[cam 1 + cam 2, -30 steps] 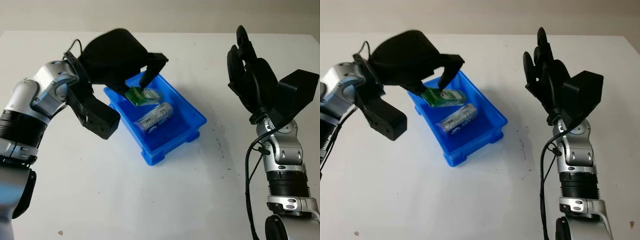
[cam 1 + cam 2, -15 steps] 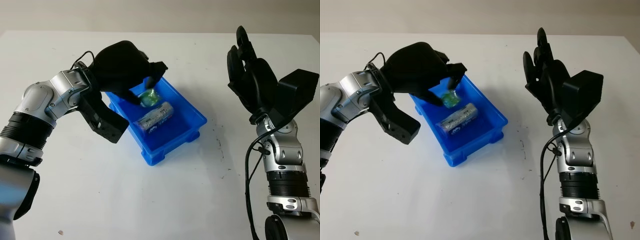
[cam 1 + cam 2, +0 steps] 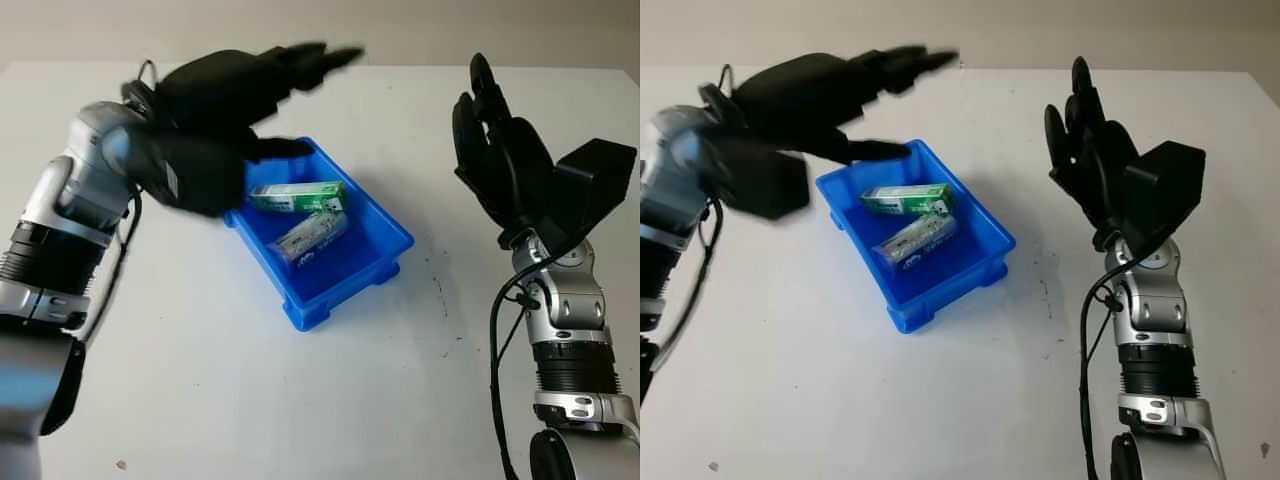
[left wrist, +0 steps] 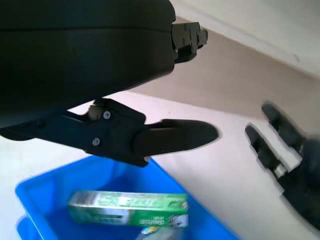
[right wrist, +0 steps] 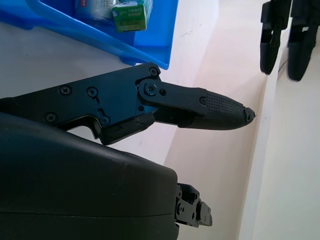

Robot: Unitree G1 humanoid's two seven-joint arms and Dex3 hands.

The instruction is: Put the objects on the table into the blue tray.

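A blue tray [image 3: 385,255] sits mid-table. Inside it lies a green box [image 3: 296,196] toward the far side, and beside it a silver-wrapped tube [image 3: 307,237] nearer me. In the left wrist view the green box [image 4: 128,208] lies flat in the tray [image 4: 40,192]. My left hand [image 3: 285,75] is open, raised above the tray's far left corner, holding nothing. My right hand [image 3: 495,150] is open, held up to the right of the tray. The right wrist view catches the tray's corner [image 5: 145,42] with the green box's end [image 5: 131,11].
The white table [image 3: 200,400] spreads around the tray. Small dark specks mark it at right of the tray [image 3: 438,290], and a tiny crumb lies near the front left [image 3: 121,464].
My left hand let go of the green box, which now lies flat in the tray, and lifted up and away with fingers extended. The right hand stayed put.
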